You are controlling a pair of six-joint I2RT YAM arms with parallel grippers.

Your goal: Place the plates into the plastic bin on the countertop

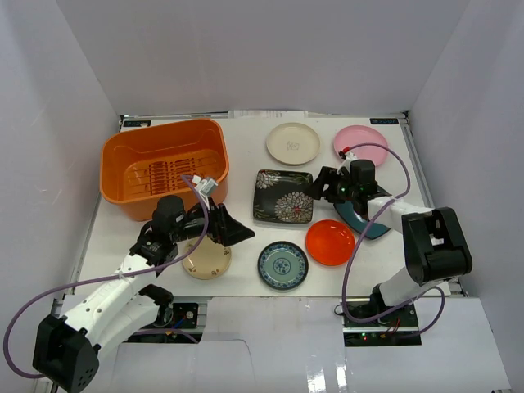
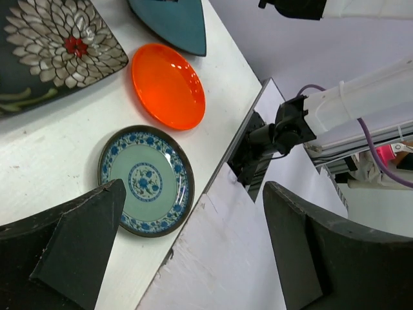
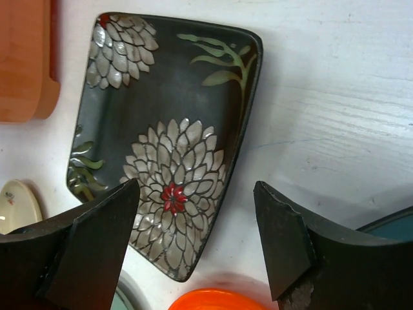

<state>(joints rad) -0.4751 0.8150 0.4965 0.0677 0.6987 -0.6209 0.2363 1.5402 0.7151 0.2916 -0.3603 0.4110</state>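
I see the plastic bin [image 1: 123,196] at the tabletop's [image 1: 246,147] left, open upward, long axis running left to right. My left tool [image 1: 236,230] hangs released near the beige plate [image 1: 206,264]. The black floral plate [image 1: 282,196] lies flat mid-table, and my right tool [image 1: 324,185] hovers at its right edge, jaws spread.

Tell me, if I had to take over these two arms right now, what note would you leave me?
The left gripper is open and empty, near the beige plate and the blue-patterned plate.
The right gripper is open and empty, above the black floral plate.
The plastic bin sits far left; no plate shows inside.
Also on the countertop: cream plate, pink plate, teal plate, red-orange plate.
Done: nothing yet. Left: all seven plates.
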